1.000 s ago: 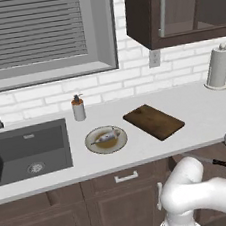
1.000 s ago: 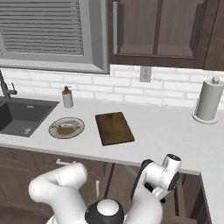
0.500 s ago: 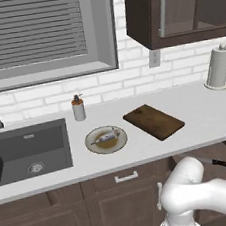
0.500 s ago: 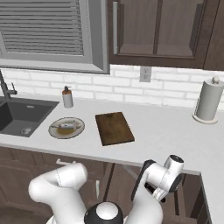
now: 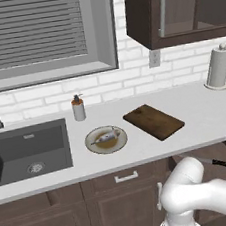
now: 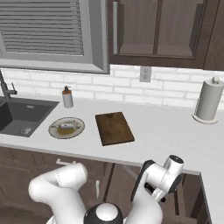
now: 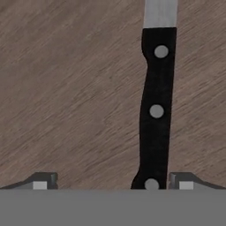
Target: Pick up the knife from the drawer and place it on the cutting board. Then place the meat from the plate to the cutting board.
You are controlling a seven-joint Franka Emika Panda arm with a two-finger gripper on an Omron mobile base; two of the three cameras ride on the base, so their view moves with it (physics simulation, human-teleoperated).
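Hovering fingers (image 7: 44, 181) spread, knife (image 7: 155, 110) between, drawer (image 7: 70, 88)

white brick wall (image 5: 131, 80), blinded window (image 5: 28, 30), dark cabinets (image 6: 157, 26)

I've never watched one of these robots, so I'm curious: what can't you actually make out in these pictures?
- Knife: hand view's top edge cuts the blade off; its tip is unseen.
- Drawer: too close up; its walls lie outside the frame.
- Gripper: open, but the bottom band hides most of each fingertip.
- Meat: left base view, too small for detail.
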